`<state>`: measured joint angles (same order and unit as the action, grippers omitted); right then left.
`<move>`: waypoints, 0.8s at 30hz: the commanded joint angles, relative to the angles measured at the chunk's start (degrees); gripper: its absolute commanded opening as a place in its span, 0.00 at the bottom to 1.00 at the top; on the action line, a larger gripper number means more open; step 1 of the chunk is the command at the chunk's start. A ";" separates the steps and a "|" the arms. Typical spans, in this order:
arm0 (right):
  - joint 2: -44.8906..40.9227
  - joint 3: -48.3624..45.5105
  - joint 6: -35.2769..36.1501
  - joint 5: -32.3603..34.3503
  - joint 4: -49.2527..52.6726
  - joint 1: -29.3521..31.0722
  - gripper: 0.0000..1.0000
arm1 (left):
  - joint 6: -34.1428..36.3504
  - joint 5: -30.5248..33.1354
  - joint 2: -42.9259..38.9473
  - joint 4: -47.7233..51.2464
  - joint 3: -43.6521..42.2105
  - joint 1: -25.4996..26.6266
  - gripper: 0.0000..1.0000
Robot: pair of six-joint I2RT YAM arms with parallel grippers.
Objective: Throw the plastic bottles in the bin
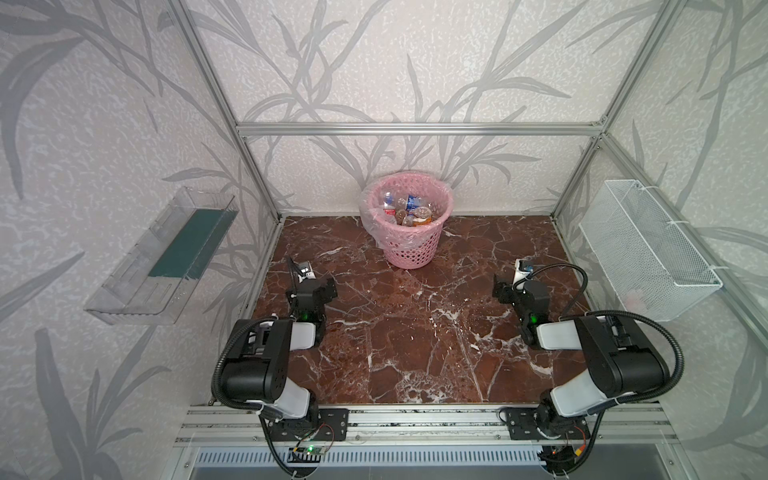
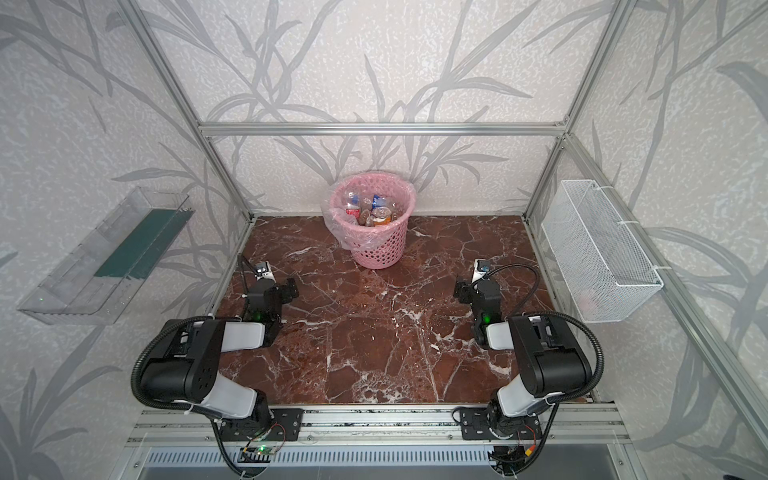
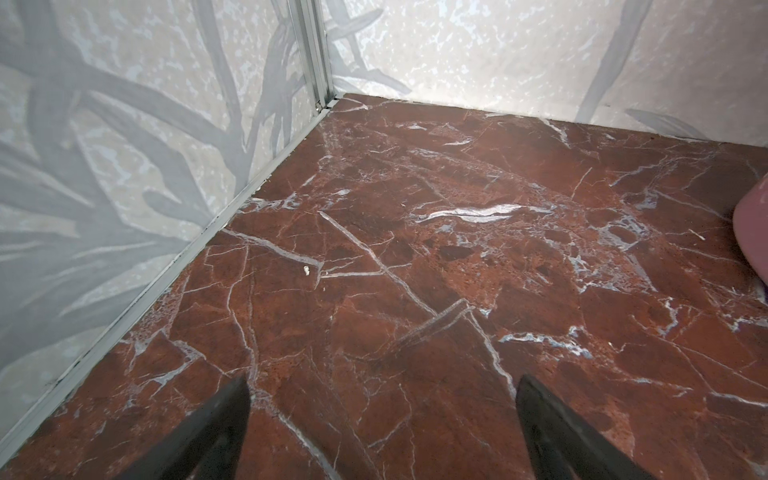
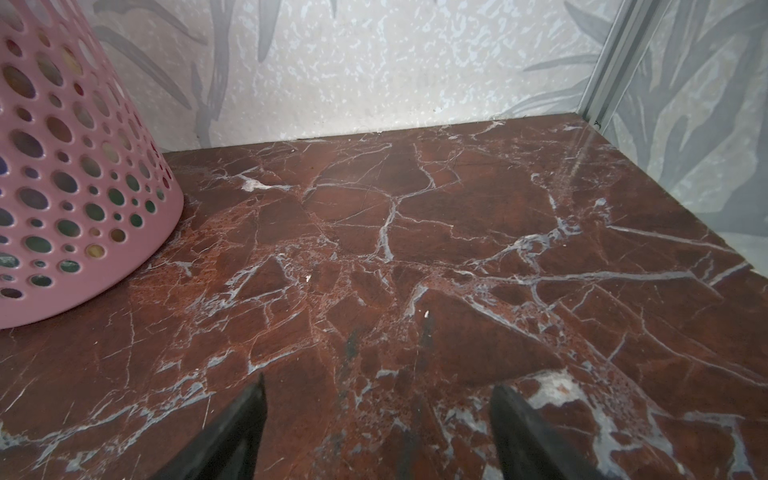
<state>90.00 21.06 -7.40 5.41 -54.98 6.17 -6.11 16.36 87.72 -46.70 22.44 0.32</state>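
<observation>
The plastic bottles [image 1: 409,210] lie in the bin [image 1: 411,249]; both arms fold low, left hand [image 3: 384,378] and right hand [image 4: 378,380] spread, empty.

Tabletop [image 1: 415,332] is showing dark red-brown marble, and I'm noting white veins cracking all across it. Centre back of both top views, the bin [image 1: 409,249] is reading pink, punched with round holes, with a clear liner glinting over its rim. Inside it the plastic bottles [image 1: 409,210] are showing clear with blue and red labels, some orange-brown. Walls [image 1: 374,62] are wearing pale cream texture with grey leaf sprays. At far left the tray [image 1: 124,291] is looking clear with a dark green strip. At far right the basket [image 1: 648,253] is gleaming white mesh. Left arm [image 1: 257,365] and right arm [image 1: 623,361] are showing black with white segments.
</observation>
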 commanded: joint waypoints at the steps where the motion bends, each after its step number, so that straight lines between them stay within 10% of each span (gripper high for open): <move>1: 0.35 0.21 0.44 -0.31 -0.65 -0.29 0.84 | 1.06 -0.36 -0.54 0.21 0.73 -0.14 0.99; 17: 0.29 -0.26 0.44 -1.96 -1.29 -0.29 0.84 | 1.05 -0.35 -0.54 0.18 0.68 -0.14 0.99; 19: 0.59 -2.96 13.99 -10.67 -7.17 -0.14 0.99 | 1.08 -0.40 -0.54 0.19 0.75 -0.14 0.99; 22: 0.33 -1.08 8.61 5.61 -2.99 -0.28 0.99 | 1.03 -0.41 -0.54 0.16 0.73 -0.14 0.99; 24: -0.39 -0.94 8.61 1.86 -1.68 -0.21 0.99 | 1.03 -0.41 -0.53 0.19 0.70 -0.14 0.99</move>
<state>90.06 19.03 0.01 4.58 -57.12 6.24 -6.02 16.32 87.72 -46.70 22.44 0.32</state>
